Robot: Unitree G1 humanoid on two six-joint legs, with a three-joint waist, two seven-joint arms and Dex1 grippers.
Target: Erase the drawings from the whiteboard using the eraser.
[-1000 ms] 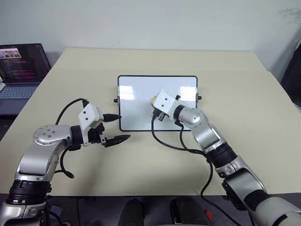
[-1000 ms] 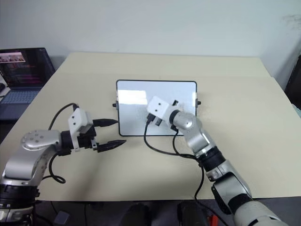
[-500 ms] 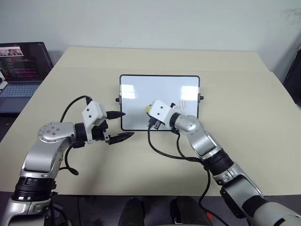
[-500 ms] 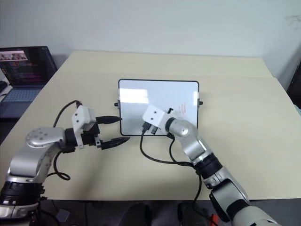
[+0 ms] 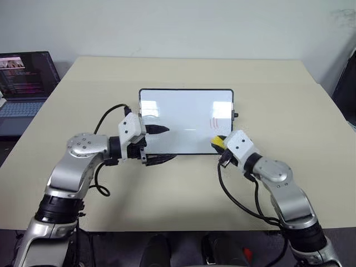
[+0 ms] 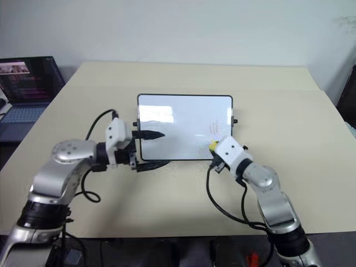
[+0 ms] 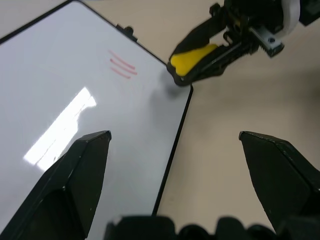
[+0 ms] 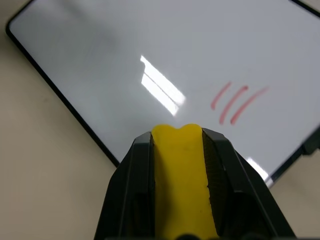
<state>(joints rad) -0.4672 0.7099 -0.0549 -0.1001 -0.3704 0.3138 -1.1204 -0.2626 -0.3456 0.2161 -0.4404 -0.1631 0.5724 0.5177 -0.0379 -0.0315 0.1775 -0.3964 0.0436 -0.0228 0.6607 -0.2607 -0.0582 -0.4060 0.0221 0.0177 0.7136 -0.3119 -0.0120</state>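
Observation:
The whiteboard (image 5: pixel 183 111) lies flat on the table's middle. The drawings (image 5: pixel 214 121) show as one group of three short red strokes near its right edge, seen also in the right wrist view (image 8: pixel 237 102). My right gripper (image 5: pixel 219 146) is shut on the yellow eraser (image 5: pixel 215 141) at the board's near right corner, just below the strokes. My left gripper (image 5: pixel 169 144) stands open at the board's near left corner, one finger over the white surface and the other past the near frame. In the left wrist view the eraser (image 7: pixel 192 57) sits at the board's corner.
An open laptop (image 5: pixel 25 83) sits at the far left, beside the table's left edge. Black cables loop from both wrists over the beige table (image 5: pixel 289 105). The table's right edge runs close to a dark object at the far right.
My right gripper has carried the eraser from the board's middle to its near right corner, uncovering the red strokes. My left gripper has moved right, up to the board's near left corner.

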